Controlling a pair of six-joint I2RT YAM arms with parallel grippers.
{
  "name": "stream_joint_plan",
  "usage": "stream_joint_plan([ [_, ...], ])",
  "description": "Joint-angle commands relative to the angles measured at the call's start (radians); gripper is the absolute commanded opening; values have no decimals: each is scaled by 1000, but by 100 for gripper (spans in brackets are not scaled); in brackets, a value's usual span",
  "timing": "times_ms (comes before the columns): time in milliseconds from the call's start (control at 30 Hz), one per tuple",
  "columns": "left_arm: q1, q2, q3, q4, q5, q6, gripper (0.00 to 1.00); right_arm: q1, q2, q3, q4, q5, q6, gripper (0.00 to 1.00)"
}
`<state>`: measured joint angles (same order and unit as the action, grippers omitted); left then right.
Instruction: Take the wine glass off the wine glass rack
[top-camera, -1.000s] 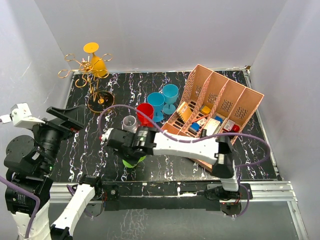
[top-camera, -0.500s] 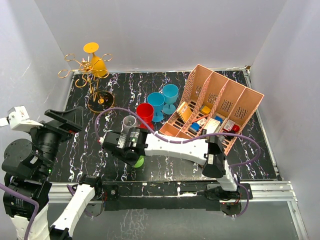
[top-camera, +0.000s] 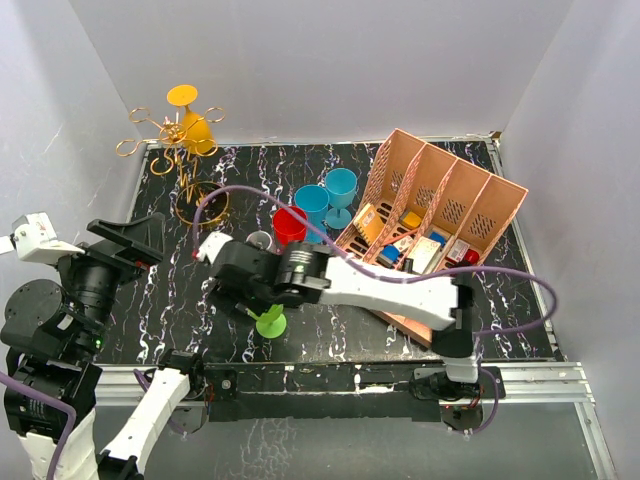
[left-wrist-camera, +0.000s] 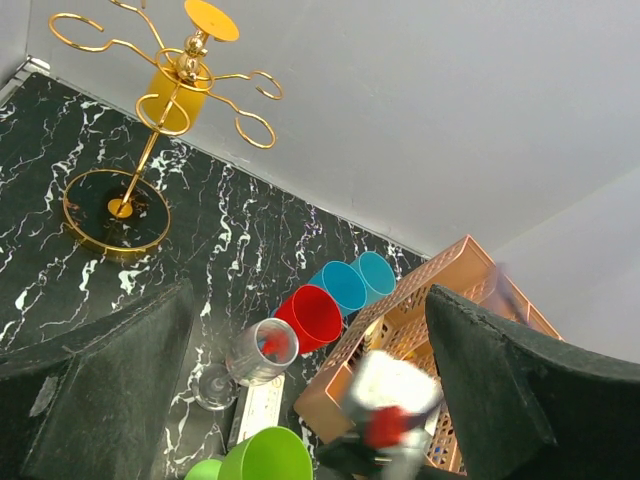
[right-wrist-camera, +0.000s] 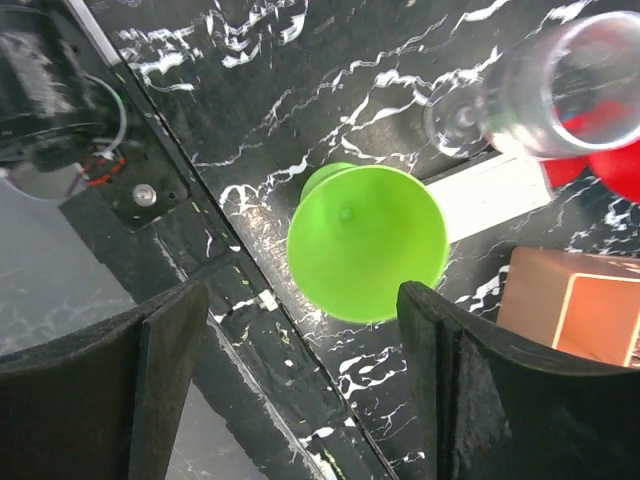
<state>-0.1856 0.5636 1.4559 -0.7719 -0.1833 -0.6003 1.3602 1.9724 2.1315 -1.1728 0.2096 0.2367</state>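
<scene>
Both are spread wide and empty: the left gripper (left-wrist-camera: 310, 295) at the near left, the right gripper (right-wrist-camera: 300, 290) over a green plastic glass (right-wrist-camera: 365, 240). Behind stand a clear glass (left-wrist-camera: 262, 350), a glossy red cup (left-wrist-camera: 316, 316), two blue cups (left-wrist-camera: 345, 285). Far back left, the yellow wine glass (top-camera: 196, 128) hangs upside down in the thin gold wire rack (top-camera: 186, 172). I judge the reach not yet begun: next, an arm must go there, grip the smooth bowl and slide the stem from its loop.

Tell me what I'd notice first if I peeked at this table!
A shiny gold wine glass rack stands in the far left corner, with a yellow glass hanging upside down on it. Near the front edge, a bright green glass sits by the open right gripper.
</scene>
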Motion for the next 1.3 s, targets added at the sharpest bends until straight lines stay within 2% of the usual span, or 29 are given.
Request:
stream_joint_plan([
  [0,-4,22,4,14,8,10,97,-2,-288,-155,235,40,4,85],
  [200,-5,40,-22,16,31,-3,97,-39,-577,-548,469,156,91,97],
  [300,-3,62,-34,14,48,-9,97,-97,-697,-711,522,137,144,100],
  [433,-4,111,-44,31,75,-29,97,-200,-808,-820,545,74,185,100],
  [567,-4,216,9,51,88,-16,97,-258,-869,-852,543,61,180,100],
  [800,-5,429,131,131,70,82,97,-283,-915,-855,530,86,128,100],
  [1100,-2,657,261,263,-18,218,97,-302,-930,-851,524,137,59,100],
  [1267,9,794,398,301,-27,262,97,-316,-913,-837,527,163,13,100],
])
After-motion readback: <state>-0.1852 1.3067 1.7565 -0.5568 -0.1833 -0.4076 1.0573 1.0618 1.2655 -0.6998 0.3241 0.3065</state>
